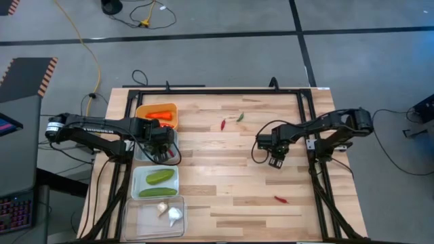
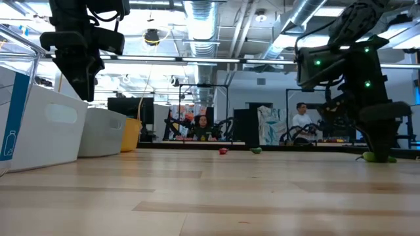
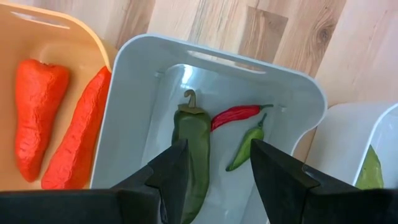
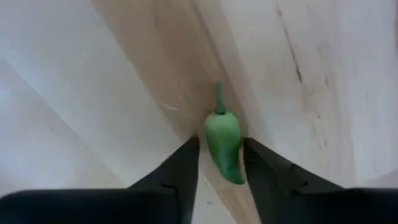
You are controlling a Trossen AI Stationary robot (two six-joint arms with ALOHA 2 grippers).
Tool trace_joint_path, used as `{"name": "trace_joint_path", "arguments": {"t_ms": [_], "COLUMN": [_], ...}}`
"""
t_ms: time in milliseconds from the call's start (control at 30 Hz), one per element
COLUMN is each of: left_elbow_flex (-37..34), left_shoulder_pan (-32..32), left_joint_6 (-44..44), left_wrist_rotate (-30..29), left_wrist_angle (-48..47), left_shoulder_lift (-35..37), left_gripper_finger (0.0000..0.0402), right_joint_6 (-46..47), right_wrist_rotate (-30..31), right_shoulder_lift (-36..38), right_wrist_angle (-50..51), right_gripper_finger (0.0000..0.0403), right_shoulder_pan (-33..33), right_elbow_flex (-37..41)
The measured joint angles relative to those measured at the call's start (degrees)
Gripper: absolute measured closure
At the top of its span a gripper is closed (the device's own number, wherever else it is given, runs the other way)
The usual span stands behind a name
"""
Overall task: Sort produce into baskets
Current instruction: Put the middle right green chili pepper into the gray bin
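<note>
My left gripper (image 1: 160, 150) hangs open and empty over the grey bin (image 3: 155, 68), which holds a large green pepper (image 3: 191, 149), a red chili (image 3: 236, 114) and a small green chili (image 3: 247, 144). The yellow-orange bin (image 1: 157, 108) holds two carrots (image 3: 62, 124). The white bin (image 1: 138, 181) holds two cucumbers (image 1: 159, 177). The clear bin (image 1: 135, 217) holds garlic (image 1: 174, 215). My right gripper (image 4: 222, 155) is low at the table's right middle, closing on a small green chili (image 4: 222, 140). A red chili (image 1: 223, 124), a green chili (image 1: 240, 116) and another red chili (image 1: 281, 199) lie loose on the table. My right gripper has the green chili's body (image 4: 217, 146) between its two fingers, one on each long side. The fingers point down from above, and the stem end sticks out past them. In the low view the chili (image 2: 377, 156) sits at table level under the fingers; whether it is lifted I cannot tell.
The four bins stand in a row along the table's left side. A black frame (image 1: 224, 91) runs round the table's edges. Bare wood lies between the bins and my right gripper. People and equipment show in the room behind.
</note>
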State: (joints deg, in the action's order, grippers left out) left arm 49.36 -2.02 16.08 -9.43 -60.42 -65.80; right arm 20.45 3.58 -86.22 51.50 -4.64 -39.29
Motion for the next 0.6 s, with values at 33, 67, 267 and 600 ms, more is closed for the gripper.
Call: {"name": "trace_joint_path", "arguments": {"t_ms": [33, 67, 267, 600], "left_elbow_flex": [0.00, 0.00, 0.00, 0.00], "left_shoulder_pan": [0.00, 0.00, 0.00, 0.00], "left_joint_6": [0.00, 0.00, -0.28, -5.32], "left_wrist_rotate": [0.00, 0.00, 0.00, 0.00], "left_wrist_angle": [0.02, 0.08, 1.98, 16.17], "left_shoulder_lift": [0.00, 0.00, 0.00, 0.00], "left_gripper_finger": [0.0242, 0.0242, 0.0242, 0.0242], "right_joint_6": [-0.54, -0.87, -1.70, -6.97], "right_wrist_rotate": [-0.15, -0.39, -1.06, -1.78], "right_shoulder_lift": [-0.12, -0.12, -0.05, -0.04], "right_wrist_angle": [-0.06, -0.08, 0.12, -10.82], "right_gripper_finger": [0.0262, 0.0273, 0.0328, 0.0331], "right_shoulder_pan": [0.00, 0.00, 0.00, 0.00], "right_elbow_flex": [-0.02, -0.04, -1.53, -3.32]}}
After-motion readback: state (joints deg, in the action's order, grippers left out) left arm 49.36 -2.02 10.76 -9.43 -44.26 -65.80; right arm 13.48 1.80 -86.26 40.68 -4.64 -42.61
